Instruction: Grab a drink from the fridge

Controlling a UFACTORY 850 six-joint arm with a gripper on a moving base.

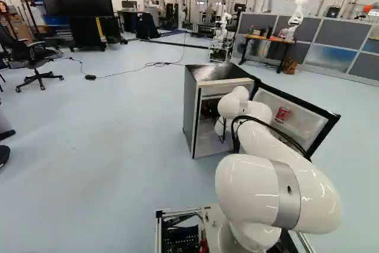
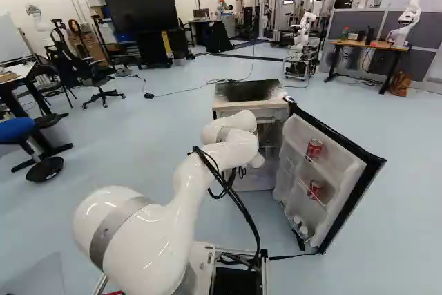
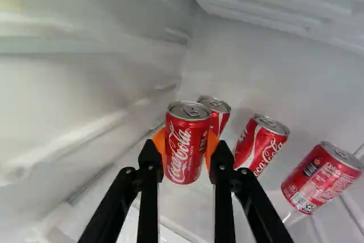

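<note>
Your claw [image 3: 186, 144] has a can [image 3: 183, 155] pinched from both sides, inside the fridge [image 1: 190, 108], nr 3 other cans [image 3: 260, 145]. Door [image 2: 293, 139] open, grab looks done, so prob. past halfway; you've yet to lift it & back it out.

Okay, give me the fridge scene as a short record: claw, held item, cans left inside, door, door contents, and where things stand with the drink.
Claw: shut on a can, inside the fridge
Claw position: pads on two opposite sides of the can
Held item: red can
Cans left inside: three red in view, one partly hidden behind the held can, two beside it
Door: open
Door contents: two red cans, upper and lower
Drink: gripped, not yet out
</note>
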